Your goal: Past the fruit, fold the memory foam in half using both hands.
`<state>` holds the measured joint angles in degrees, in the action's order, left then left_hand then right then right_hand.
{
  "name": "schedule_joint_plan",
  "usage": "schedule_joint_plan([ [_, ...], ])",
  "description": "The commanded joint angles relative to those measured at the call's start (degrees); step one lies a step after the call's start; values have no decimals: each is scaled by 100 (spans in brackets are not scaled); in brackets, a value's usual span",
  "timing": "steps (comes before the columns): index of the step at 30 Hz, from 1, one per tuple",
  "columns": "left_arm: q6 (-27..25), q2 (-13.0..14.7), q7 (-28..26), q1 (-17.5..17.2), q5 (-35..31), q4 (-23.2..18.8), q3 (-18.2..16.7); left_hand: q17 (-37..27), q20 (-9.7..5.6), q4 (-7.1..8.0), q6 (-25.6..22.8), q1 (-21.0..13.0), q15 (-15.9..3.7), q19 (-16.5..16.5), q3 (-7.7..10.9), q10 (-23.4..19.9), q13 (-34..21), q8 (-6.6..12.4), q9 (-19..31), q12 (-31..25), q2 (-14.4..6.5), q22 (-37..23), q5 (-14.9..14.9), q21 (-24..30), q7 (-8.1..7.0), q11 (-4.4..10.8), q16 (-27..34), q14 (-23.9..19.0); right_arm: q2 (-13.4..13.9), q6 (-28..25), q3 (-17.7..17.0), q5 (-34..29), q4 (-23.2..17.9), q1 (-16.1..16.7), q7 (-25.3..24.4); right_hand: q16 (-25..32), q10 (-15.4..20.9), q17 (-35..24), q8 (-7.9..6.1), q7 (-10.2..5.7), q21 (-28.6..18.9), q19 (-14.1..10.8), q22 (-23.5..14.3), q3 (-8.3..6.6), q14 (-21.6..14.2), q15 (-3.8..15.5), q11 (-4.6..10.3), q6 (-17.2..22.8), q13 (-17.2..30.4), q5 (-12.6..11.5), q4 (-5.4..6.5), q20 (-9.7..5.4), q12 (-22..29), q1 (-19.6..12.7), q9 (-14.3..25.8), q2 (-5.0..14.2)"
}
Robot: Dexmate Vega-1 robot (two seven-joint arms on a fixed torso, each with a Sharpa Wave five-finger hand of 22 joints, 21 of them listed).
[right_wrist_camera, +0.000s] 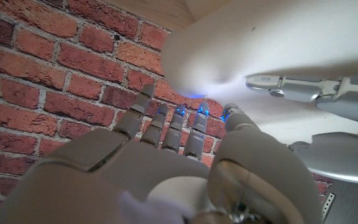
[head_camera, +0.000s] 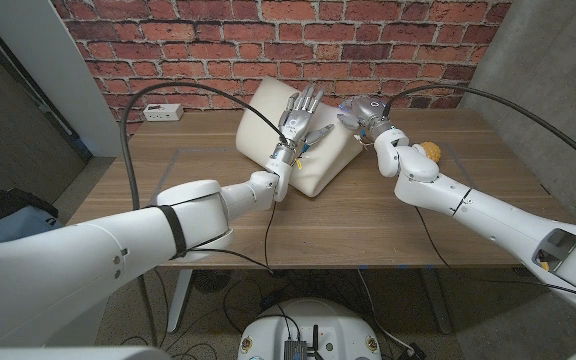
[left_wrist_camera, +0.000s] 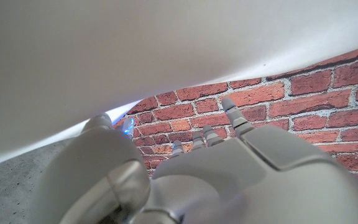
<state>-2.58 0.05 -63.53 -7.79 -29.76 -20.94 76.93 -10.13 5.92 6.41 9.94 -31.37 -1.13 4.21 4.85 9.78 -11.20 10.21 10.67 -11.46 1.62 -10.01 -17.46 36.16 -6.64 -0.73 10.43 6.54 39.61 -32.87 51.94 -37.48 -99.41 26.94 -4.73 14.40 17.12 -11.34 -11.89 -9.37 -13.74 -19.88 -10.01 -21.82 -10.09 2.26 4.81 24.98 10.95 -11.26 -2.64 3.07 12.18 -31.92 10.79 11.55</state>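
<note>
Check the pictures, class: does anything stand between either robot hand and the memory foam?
Nothing visible does. The left robot hand and right robot hand are both already at the memory foam; the fruit sits off to the side.

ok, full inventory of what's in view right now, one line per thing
memory foam: one, cream white, far middle of the table by the wall, partly raised between both hands
fruit: one, yellow-orange, on the table right of the foam, partly behind the right arm; kind not clear
small box: one, white, far left of the table by the wall
table: one, brown wood
brick wall: red, behind the table
cables: black, arcing over both arms
left hand: grey, fingers up against the foam's left part
right hand: grey, at the foam's right edge; grip not clear
</note>
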Motion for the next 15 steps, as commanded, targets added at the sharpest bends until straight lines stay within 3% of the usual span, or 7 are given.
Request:
schedule_joint_plan([
  [1,-52,6,63,128,559,11,469,-12,-6,28,636,66,-57,4,-33,560,-11,41,1,-25,-9,-10,-40,-17,22,32,25,16,26,592,-64,-136,92,-81,799,-22,-25,-57,8,-260,29,-15,-31,-133,71,381,239,96,16,-10,27,-44,-45,-90,17,16],
  [3,-67,5,61,135,563,11,492,-11,-8,32,635,70,-65,0,-38,555,-11,42,0,-28,-13,-10,-47,-22,24,44,24,17,16,640,-67,-152,119,-108,943,-52,-119,-79,49,-306,70,52,-34,-209,179,400,436,43,16,-13,59,-83,-90,-119,17,25],
  [5,-71,5,63,140,569,11,505,-10,-9,34,635,73,-65,-2,-43,554,-11,43,0,-29,-17,-10,-53,-26,19,49,24,16,0,654,-51,-204,143,-145,1093,-66,-139,-97,35,-337,105,124,-37,-264,250,421,522,109,16,-14,100,-97,-98,-129,18,44],
  [6,-84,3,64,142,572,11,510,-9,-7,36,632,74,-72,-5,-45,546,-11,45,0,-33,-20,-9,-56,-29,15,57,24,14,-13,665,-55,-209,160,-154,1149,-60,-150,-114,37,-344,122,157,-38,-329,269,424,655,136,15,-18,138,-108,-103,-148,18,56],
  [13,-86,9,47,149,585,10,525,-5,-7,41,614,78,-86,-14,-58,534,-10,54,-2,-40,-34,-9,-77,-44,16,59,24,9,-110,565,25,-463,284,-241,1490,-42,-4,-167,56,-349,159,255,-46,-607,339,496,740,168,17,-38,286,-196,-58,-245,19,117],
  [15,-75,12,11,148,588,9,520,-3,-6,43,607,78,-86,-20,-63,514,-9,57,-2,-48,-40,-8,-86,-50,21,67,24,5,-141,524,63,-541,336,-279,1597,-18,182,-199,75,-344,158,265,-50,-704,355,511,752,133,22,-31,387,-213,-7,-256,20,87],
])
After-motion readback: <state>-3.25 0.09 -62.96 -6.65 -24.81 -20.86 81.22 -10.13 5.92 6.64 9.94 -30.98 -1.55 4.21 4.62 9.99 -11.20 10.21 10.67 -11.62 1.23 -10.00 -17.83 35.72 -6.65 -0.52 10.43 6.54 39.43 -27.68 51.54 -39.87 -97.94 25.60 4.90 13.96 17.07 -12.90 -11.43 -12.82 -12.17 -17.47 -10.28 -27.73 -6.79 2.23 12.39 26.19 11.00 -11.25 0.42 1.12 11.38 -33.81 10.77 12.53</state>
